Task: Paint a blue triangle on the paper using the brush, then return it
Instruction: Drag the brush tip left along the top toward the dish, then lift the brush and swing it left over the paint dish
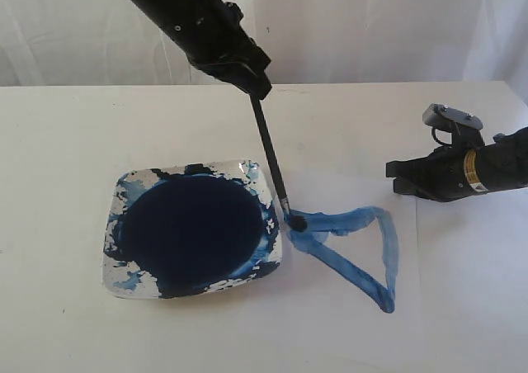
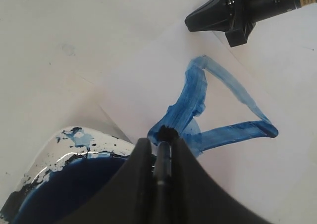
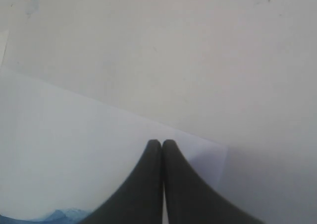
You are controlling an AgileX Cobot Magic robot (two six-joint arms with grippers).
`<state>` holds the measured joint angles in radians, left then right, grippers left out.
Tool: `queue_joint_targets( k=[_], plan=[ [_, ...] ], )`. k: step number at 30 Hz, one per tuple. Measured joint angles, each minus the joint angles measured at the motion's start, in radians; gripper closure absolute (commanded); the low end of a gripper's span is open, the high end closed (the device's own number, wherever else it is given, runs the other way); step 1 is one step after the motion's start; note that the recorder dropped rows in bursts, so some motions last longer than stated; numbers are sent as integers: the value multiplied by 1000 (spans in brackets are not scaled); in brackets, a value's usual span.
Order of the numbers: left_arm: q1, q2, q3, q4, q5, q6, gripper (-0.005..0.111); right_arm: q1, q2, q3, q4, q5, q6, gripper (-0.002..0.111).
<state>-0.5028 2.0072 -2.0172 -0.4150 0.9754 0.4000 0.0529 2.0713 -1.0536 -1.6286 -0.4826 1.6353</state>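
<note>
blue triangle: 3 thick uneven strokes, ctr-right | left gripper clamps brush, tip on left corner | right gripper closed, empty

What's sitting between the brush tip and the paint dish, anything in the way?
Nothing visible. The left pincer grips the brush, whose tip rests on the blue triangle at its corner on the paper, right beside the dish rim. The right pincer, shut, is at the triangle's far side, off that path.
</note>
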Motion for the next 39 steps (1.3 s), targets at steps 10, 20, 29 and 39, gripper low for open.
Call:
queue_joint_targets(
  k=[10,20,29,39],
  plan=[
    [0,-29,-1,36,51,0,107,0,0,0,2,0,0,108],
    [0,-60,10,48,96,63,107,0,0,0,6,0,0,108],
    [4,-60,10,-167,43,234,107,0,-2,0,15,-5,0,108],
    [4,-123,-53,-183,42,252,107,0,-131,4,-54,-11,22,108]
  ],
)
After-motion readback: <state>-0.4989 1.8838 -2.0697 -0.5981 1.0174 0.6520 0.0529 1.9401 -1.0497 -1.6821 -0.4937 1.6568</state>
